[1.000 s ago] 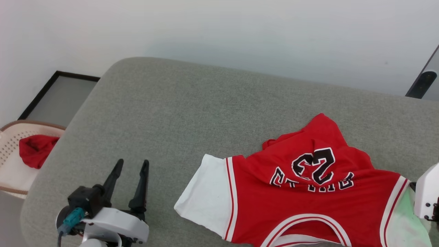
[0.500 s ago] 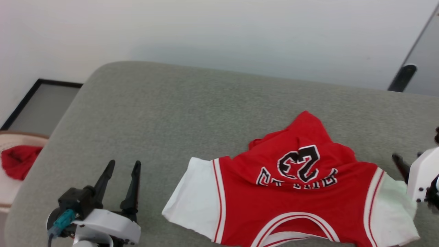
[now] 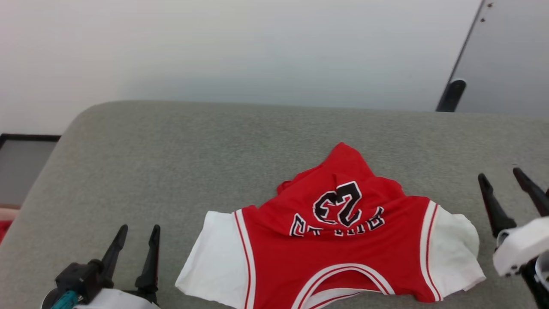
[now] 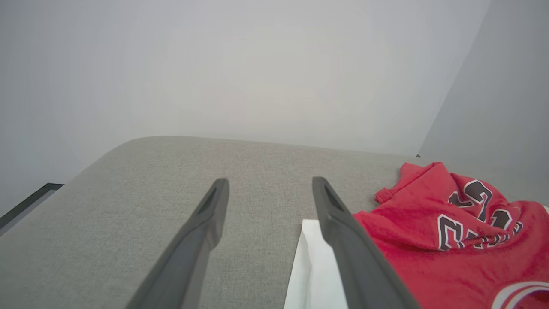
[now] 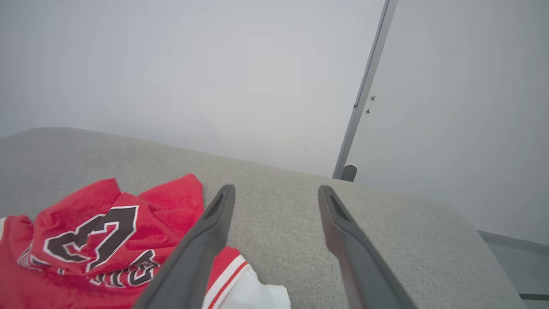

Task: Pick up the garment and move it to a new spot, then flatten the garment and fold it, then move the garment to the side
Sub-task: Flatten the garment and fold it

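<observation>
Red garment (image 3: 334, 257), blk "23" upside-down in head view — lettering creased, illegible

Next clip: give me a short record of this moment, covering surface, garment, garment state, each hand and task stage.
surface: grey woven fabric cushion with a rounded corner
garment: red jersey shirt with white short sleeves and black number 23
garment state: lying on the cushion, far part bunched up, both sleeves spread out, collar toward the robot
left hand: open, empty, left of the shirt and apart from it
right hand: open, empty, right of the shirt
task stage: shirt neither flattened nor folded
</observation>
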Controlling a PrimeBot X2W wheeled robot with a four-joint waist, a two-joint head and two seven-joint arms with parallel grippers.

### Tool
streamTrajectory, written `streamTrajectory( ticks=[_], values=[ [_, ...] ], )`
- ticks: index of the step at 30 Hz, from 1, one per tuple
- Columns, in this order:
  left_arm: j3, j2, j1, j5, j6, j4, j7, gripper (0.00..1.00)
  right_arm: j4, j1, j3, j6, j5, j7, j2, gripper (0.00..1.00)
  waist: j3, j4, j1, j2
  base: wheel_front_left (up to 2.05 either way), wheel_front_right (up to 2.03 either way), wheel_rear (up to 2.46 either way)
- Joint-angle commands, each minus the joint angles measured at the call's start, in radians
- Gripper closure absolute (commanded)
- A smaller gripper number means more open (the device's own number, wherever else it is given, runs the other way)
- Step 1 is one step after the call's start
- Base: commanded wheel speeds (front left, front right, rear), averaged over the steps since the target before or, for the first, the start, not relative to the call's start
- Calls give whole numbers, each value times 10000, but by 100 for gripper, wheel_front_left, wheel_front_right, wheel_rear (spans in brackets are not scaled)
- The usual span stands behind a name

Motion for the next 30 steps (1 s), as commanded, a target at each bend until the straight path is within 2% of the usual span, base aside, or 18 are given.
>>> streamTrajectory(
  ticks=[1,5,9,14,18,22,26,30],
  values=[
    [40,21,156,7,-33,-100,0,0,-184,299,-99,-10,-170,-249,114,0,-56,-285,0,-1,0,0,0],
    [67,94,366,-89,-33,-281,0,0,-794,1027,-359,-10,-532,-751,638,0,28,-577,0,-1,0,0,0],
    [-39,195,553,-359,-33,-351,0,0,-1288,1539,-577,-10,-699,-691,1037,0,169,-852,0,-1,0,0,0],
    [-653,675,523,-1310,-33,-137,539,0,-1821,1842,-780,-10,-772,-507,1316,0,374,-1145,0,-1,0,0,0],
    [-1206,1243,367,-2184,-32,-291,1823,0,-2149,1903,-902,-10,-781,-378,1462,0,622,-1319,0,-1,0,0,0],
    [-1178,1616,61,-3068,1,-142,3628,0,-2325,1839,-1008,-10,-747,-238,1589,0,883,-1420,0,-1,0,0,0],
    [-1159,2041,-326,-3857,408,82,5927,0,-2430,1687,-1022,-10,-705,-136,1651,0,1140,-1519,0,-1,0,0,0],
    [-1108,2396,-699,-4577,1092,131,8084,0,-2485,1571,-1050,-10,-648,-83,1742,0,1346,-1649,0,-1,0,0,0]
  ],
)
